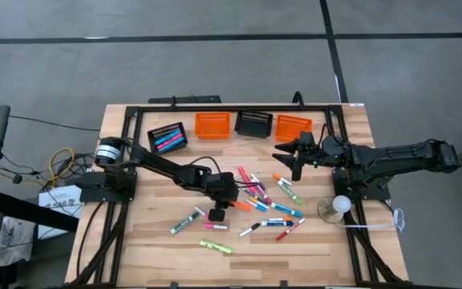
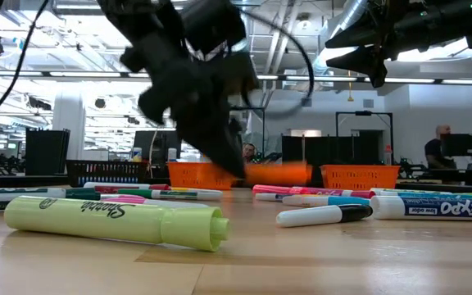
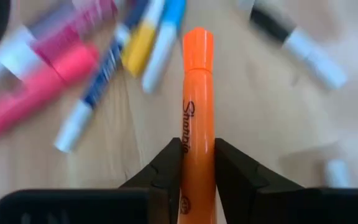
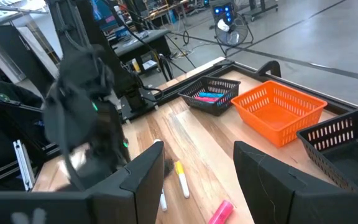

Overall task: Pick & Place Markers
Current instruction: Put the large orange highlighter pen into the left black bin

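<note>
The left pincer (image 3: 197, 163) pinches an orange Sharpie highlighter (image 3: 197, 106) across its barrel, cap pointing ahead of the fingertips, just above the scattered markers (image 1: 273, 202) on the table (image 1: 135, 249). Light, rigid and smooth-sided, it could slip or pivot; gripping mid-barrel, not the tapering cap, looks safest. The right pincer (image 4: 197, 163) hangs spread and empty, with the orange basket (image 4: 278, 111) ahead of it.

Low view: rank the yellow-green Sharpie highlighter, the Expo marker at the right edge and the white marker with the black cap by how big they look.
1. Yellow-green Sharpie highlighter, though it lies nearest the camera.
2. Expo marker, partly cut off by the picture's edge.
3. White marker with the black cap.
</note>
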`<state>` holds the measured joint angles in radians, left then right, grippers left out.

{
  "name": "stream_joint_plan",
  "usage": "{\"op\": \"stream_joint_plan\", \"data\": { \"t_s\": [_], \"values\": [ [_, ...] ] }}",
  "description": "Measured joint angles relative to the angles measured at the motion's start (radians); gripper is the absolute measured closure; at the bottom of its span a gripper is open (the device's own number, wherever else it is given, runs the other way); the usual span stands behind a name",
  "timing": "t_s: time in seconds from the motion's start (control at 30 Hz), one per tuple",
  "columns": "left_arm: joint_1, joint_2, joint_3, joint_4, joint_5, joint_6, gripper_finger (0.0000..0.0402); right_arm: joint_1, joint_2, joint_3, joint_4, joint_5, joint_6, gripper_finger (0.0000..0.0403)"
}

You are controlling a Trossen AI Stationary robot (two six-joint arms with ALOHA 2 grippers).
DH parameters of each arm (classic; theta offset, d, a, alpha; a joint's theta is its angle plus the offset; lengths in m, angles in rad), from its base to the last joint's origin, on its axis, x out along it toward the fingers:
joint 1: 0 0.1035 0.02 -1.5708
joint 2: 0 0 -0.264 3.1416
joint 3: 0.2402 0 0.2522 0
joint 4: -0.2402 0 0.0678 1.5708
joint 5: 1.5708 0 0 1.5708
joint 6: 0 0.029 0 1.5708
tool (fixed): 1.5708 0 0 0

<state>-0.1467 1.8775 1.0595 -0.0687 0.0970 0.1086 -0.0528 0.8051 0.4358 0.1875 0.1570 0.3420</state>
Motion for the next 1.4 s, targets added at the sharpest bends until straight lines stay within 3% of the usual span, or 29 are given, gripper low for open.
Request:
{"op": "stream_joint_plan", "data": {
  "t_s": [0.37, 0.77, 1.03, 1.23, 1.4],
  "values": [
    [0.024, -0.267, 0.002, 0.008, 0.005, -0.199, 0.032, 0.0, 0.0, 0.0, 0.0, 0.0, 0.0, 0.0219],
    [0.086, -0.515, 0.003, 0.016, 0.26, -0.386, 0.0322, 0.0, 0.0, 0.0, 0.0, 0.0, 0.0, 0.0219],
    [0.087, -0.63, 0.004, 0.022, 0.301, -0.435, 0.0322, 0.0, 0.0, 0.0, 0.0, 0.0, 0.0, 0.0219],
    [0.087, -0.641, 0.005, -0.021, 0.226, -0.438, 0.0322, 0.0, 0.0, 0.0, -0.001, 0.0, -0.001, 0.0219],
    [0.087, -0.62, 0.006, -0.277, -0.036, -0.445, 0.0323, 0.0, 0.0, 0.0, -0.005, 0.0, -0.001, 0.0219]
  ]
}}
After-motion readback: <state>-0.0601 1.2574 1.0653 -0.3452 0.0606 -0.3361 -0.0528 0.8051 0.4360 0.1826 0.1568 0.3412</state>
